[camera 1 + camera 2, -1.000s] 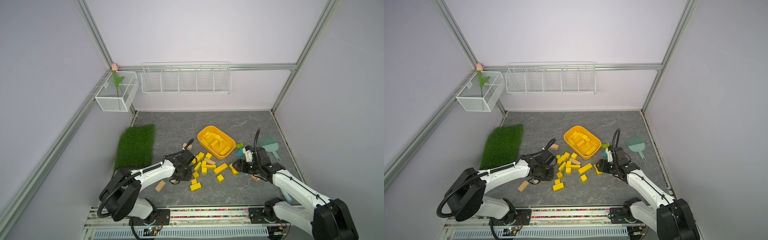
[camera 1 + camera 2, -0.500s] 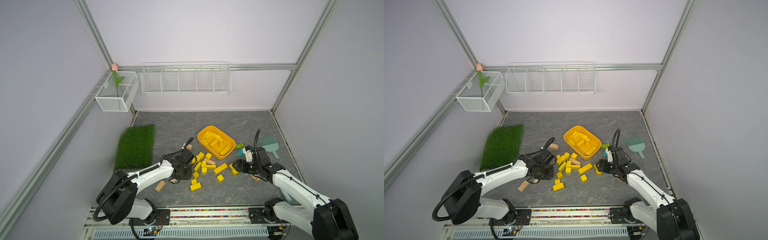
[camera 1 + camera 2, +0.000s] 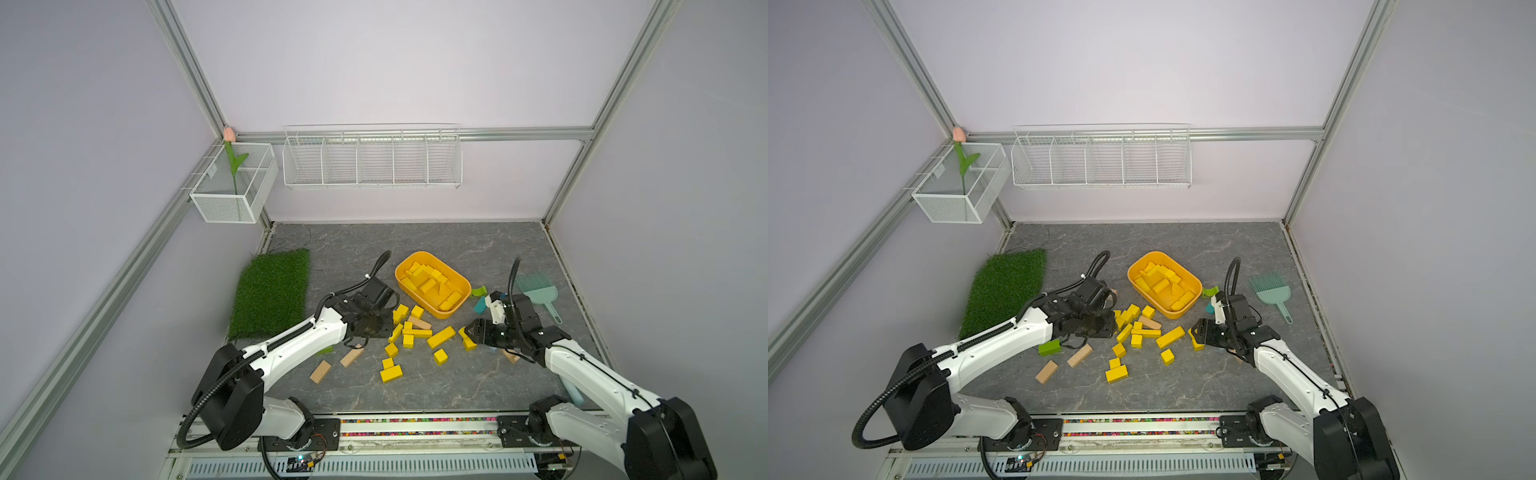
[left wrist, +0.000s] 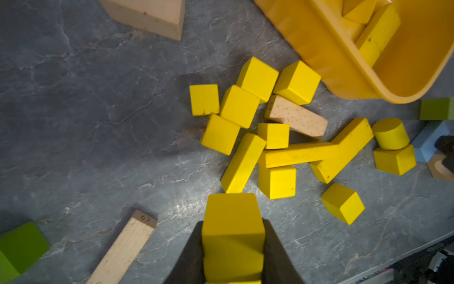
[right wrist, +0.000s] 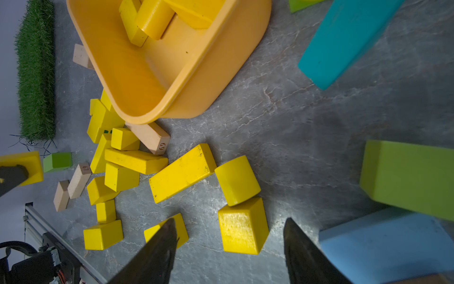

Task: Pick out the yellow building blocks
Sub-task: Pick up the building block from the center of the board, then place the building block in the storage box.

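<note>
left gripper point(image 4: 232, 226) clamps yellow block point(image 4: 232, 246); tub point(image 4: 319, 49) just beyond, toward robot's right; right gripper point(image 5: 229, 221) open, empty

Matt painted yellow building blocks point(image 4: 257, 78), smooth plastic tub point(image 4: 319, 49)

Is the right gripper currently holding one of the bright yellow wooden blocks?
No, the right gripper stands open and empty, with a yellow wooden block lying loose nearby.

Many yellow building blocks point(image 4: 317, 153) lie beside the tub point(image 4: 319, 44), others inside.
</note>
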Robot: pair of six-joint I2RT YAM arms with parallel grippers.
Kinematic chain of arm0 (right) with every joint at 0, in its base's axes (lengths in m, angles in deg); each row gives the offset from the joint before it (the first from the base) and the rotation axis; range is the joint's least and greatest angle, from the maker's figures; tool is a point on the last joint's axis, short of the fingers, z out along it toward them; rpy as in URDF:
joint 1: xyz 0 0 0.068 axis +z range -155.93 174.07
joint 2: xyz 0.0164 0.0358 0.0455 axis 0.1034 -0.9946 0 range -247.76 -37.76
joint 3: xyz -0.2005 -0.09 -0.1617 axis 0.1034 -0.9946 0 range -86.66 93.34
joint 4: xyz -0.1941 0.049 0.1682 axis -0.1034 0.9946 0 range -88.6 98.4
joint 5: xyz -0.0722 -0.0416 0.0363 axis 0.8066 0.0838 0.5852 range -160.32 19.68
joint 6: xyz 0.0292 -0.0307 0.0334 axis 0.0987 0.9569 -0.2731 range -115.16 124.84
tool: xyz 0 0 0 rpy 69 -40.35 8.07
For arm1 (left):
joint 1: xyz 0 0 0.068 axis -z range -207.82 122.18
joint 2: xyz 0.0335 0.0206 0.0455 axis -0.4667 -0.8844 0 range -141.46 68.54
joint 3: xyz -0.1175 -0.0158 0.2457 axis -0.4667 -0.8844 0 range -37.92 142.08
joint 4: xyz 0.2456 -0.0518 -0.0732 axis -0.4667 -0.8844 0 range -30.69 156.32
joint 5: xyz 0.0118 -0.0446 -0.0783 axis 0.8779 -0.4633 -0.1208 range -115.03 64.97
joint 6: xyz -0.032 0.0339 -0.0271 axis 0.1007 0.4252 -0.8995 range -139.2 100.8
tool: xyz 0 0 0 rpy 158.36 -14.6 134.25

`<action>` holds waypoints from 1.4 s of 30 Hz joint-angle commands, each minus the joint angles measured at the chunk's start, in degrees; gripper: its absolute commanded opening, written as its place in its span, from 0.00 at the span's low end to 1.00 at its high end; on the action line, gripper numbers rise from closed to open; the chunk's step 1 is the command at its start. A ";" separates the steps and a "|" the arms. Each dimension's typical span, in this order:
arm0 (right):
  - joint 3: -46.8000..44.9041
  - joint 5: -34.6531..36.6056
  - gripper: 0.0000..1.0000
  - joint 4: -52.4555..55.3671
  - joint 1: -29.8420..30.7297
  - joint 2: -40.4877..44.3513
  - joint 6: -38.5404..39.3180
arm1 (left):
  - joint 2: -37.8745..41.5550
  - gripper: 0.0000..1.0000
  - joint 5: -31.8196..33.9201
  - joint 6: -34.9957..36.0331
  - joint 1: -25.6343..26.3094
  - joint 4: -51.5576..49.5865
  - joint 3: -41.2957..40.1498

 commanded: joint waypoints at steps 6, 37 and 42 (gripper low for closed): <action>-1.04 -0.39 0.70 -0.56 -0.43 1.89 -0.21 | -9.21 0.26 -1.48 2.35 0.15 -0.29 9.10; -2.65 -3.84 0.71 -1.98 -1.93 3.37 1.35 | -58.77 0.34 4.30 14.18 -3.34 -23.40 75.98; -2.73 -4.20 0.71 -2.12 -2.15 3.29 1.47 | -60.17 0.40 1.68 19.66 -3.71 -22.79 77.50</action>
